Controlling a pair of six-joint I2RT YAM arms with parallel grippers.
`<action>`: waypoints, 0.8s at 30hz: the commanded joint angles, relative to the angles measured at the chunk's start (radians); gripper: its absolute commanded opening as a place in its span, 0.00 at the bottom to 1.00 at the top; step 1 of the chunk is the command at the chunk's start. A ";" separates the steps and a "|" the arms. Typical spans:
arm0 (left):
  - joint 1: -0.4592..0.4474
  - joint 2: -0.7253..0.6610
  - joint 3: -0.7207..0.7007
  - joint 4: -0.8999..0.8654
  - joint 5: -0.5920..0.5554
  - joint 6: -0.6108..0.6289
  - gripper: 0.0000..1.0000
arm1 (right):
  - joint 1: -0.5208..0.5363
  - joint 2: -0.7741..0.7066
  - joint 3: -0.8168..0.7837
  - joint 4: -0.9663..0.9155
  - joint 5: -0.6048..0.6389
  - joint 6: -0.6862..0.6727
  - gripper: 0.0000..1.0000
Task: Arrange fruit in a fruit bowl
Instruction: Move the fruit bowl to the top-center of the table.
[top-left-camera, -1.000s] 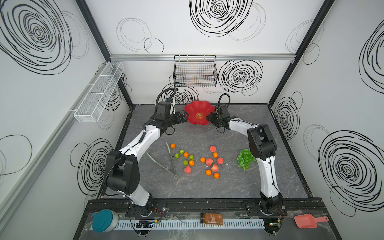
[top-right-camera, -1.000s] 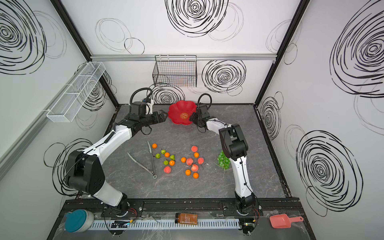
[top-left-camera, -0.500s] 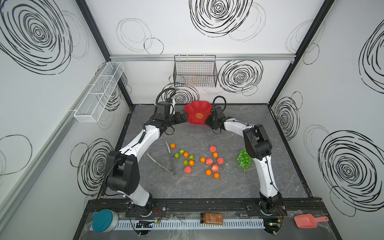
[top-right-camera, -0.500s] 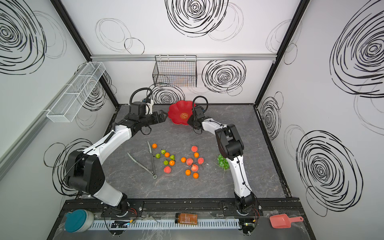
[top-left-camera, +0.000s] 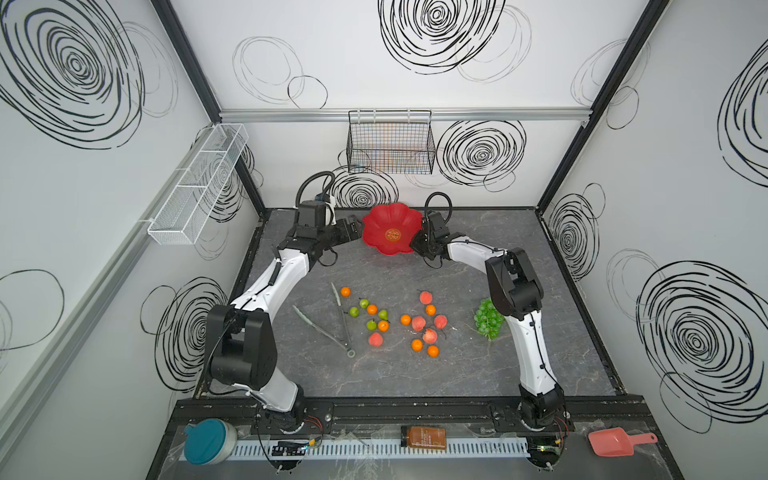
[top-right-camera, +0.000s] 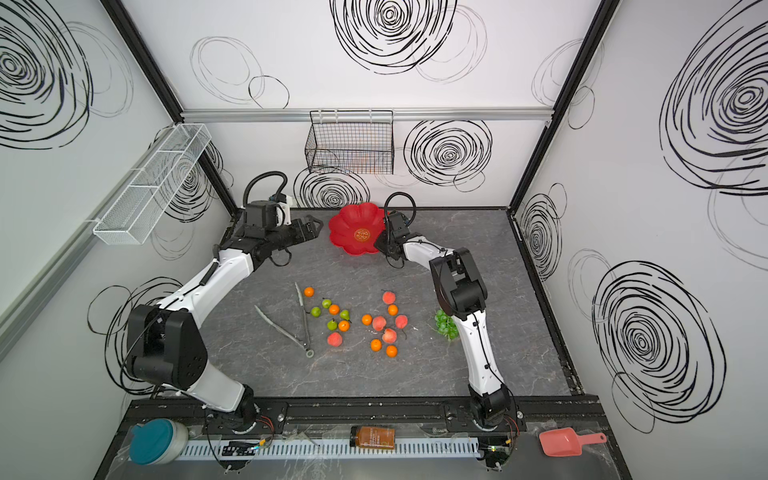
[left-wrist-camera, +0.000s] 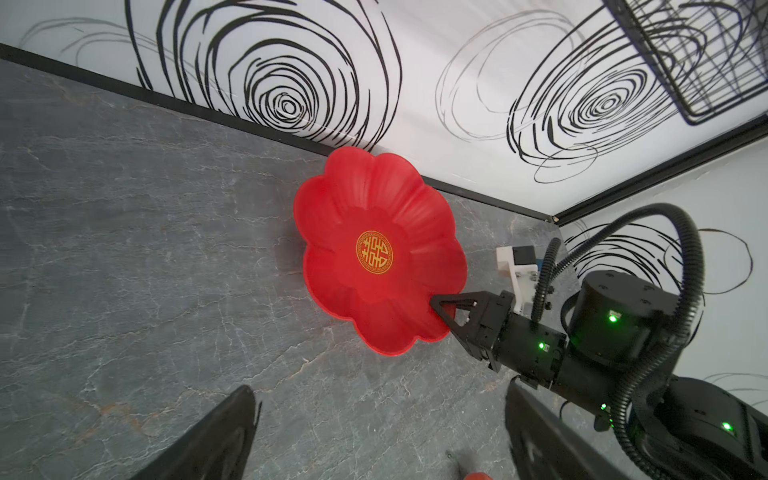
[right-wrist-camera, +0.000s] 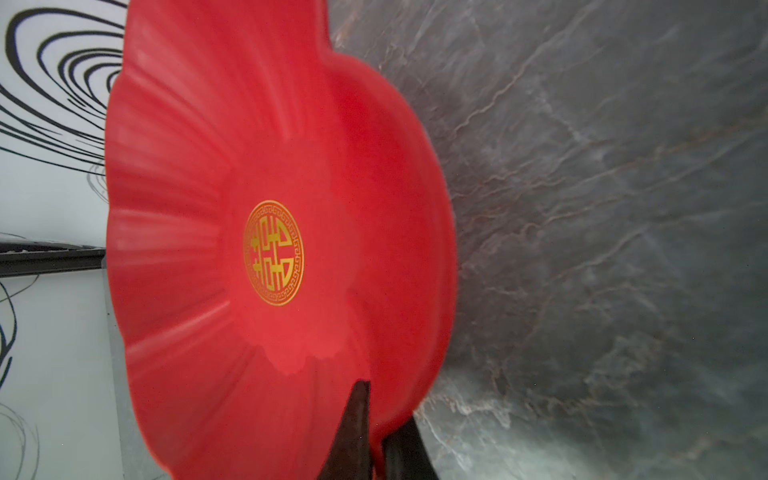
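A: The right gripper (right-wrist-camera: 376, 432)?
B: It pinches the rim of the fruit bowl (top-left-camera: 384, 218) at the back of the table (top-left-camera: 415, 395) (a second ago its jaws stood apart).
A: The left gripper (top-right-camera: 314, 226)?
B: Spread wide, just beside the bowl.

Light's bright, even, diffuse; shadows faint. Right wrist view: fruit bowl (right-wrist-camera: 178, 174) close-up soft, glossy sheen on its inner wall, tabletop (right-wrist-camera: 623, 208) beyond the bowl smeared. Top views sharp, edges bowed.
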 joint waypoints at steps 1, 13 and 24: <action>0.021 -0.031 -0.001 0.040 0.030 -0.005 0.96 | 0.000 -0.022 0.022 -0.032 0.005 -0.005 0.05; -0.076 -0.086 -0.016 -0.052 -0.071 0.081 0.96 | -0.077 -0.203 -0.185 -0.082 -0.170 -0.159 0.00; -0.317 -0.173 -0.095 -0.074 -0.131 0.168 0.96 | -0.166 -0.378 -0.411 -0.148 -0.200 -0.304 0.00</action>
